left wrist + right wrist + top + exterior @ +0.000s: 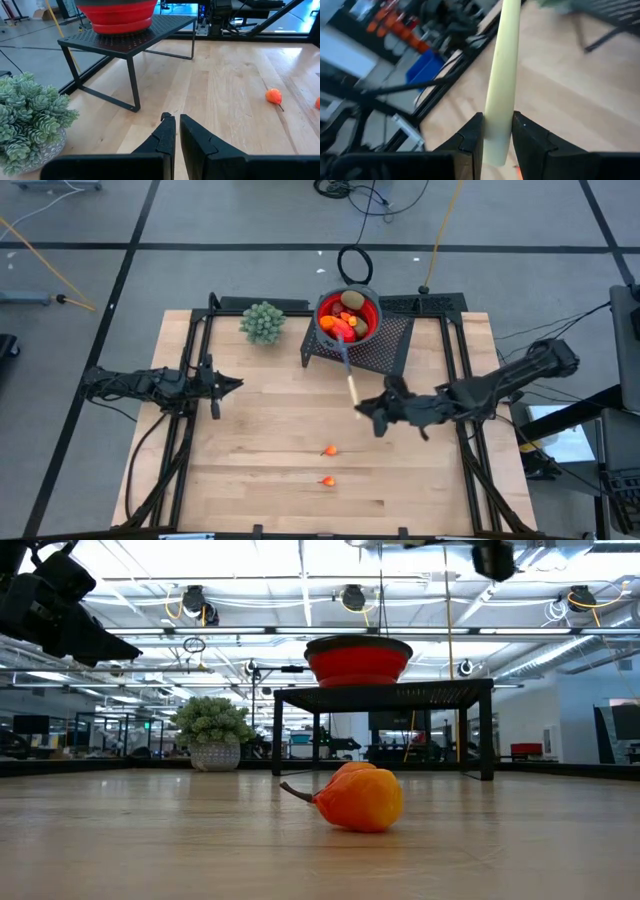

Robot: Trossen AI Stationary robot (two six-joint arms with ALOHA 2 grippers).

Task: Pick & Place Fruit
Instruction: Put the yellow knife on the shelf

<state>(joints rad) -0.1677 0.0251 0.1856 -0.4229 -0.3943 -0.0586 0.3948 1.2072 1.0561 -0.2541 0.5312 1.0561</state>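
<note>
A red bowl (349,315) holding several fruit pieces stands on a black perforated rack (385,340) at the table's far middle. Two small orange fruits lie on the wood in the near middle, one (328,450) just behind the other (326,480). In the low view the nearer fruit (355,798) lies on its side, stem to the left. My right gripper (362,408) is in front of the rack, shut on a knife with a pale yellow handle (352,390). The knife's grey blade (344,358) points at the bowl. My left gripper (235,385) waits shut at the table's left. My right gripper pinches the knife's pale handle near its free end (499,117) between its two fingers (472,132). It comes from the table's right, slanting slightly down. The knife is lifted clear of the table and sticks out ahead of the fingers toward the bowl; I cannot tell whether the blade tip touches the bowl.
A pale green knobbly plant in a pot (263,322) stands at the far left of the rack, also seen close in the left wrist view (30,117). Black frame rails (190,430) run along both table sides. Bare wood (270,430) lies between the two arms.
</note>
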